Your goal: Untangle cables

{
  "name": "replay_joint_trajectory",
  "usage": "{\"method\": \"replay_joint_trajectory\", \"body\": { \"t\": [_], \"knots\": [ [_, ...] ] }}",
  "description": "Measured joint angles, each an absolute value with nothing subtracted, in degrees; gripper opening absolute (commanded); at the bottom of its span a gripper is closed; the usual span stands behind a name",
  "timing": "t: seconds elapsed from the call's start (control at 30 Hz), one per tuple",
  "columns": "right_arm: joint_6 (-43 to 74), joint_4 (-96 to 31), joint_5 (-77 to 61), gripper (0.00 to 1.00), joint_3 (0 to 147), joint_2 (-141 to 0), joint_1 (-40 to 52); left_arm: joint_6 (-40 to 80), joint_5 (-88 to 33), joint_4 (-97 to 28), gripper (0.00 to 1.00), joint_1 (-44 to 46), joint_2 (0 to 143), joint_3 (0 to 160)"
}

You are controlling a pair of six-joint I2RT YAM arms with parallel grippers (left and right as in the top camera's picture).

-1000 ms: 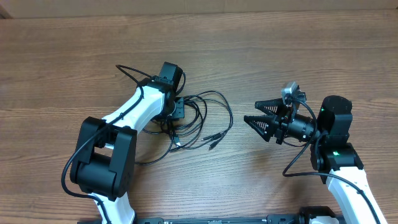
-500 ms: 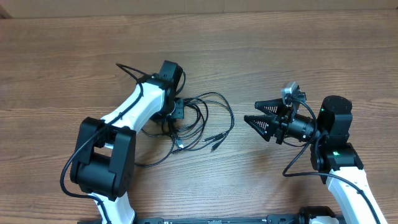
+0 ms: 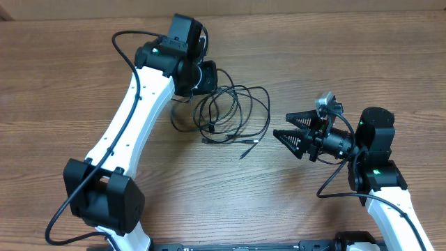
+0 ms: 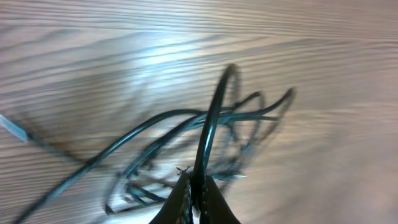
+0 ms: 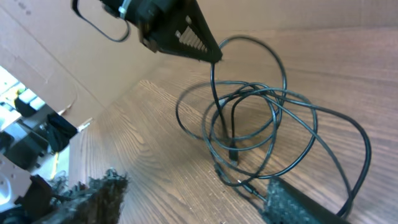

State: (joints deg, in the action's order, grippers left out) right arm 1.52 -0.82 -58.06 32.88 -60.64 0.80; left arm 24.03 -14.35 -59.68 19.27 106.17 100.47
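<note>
left tool (image 4: 196,185) pinched on cables (image 4: 210,121), seemingly one strand | right tool (image 3: 281,125) wide, apart

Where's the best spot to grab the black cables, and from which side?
Probably the outer loop of the cables, coming from the right: that single strand bulges toward the open right end effector, away from where the left end effector pinches them.
</note>
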Motion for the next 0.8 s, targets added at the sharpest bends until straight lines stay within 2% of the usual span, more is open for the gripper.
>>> {"method": "replay_joint_trajectory", "body": {
  "t": [0.33,0.5,0.63,0.8],
  "knots": [
    [1.48,-0.86,-58.08,0.74,32.88,-60.64,0.78,29.32,-34.94,-56.82,0.04,19.90,105.56,101.10],
    [1.52,-0.93,-58.08,0.74,32.91,-60.64,0.80,34.59,-45.60,-49.74,0.04,19.90,104.68,101.10],
    [1.50,-1.83,-58.06,0.74,32.88,-60.64,0.78,47.97,-56.40,-38.50,0.04,19.84,102.96,101.34],
    [1.52,-2.57,-58.06,0.74,32.88,-60.64,0.80,63.22,-61.04,-33.26,0.04,18.37,102.54,101.43]
  ]
}}
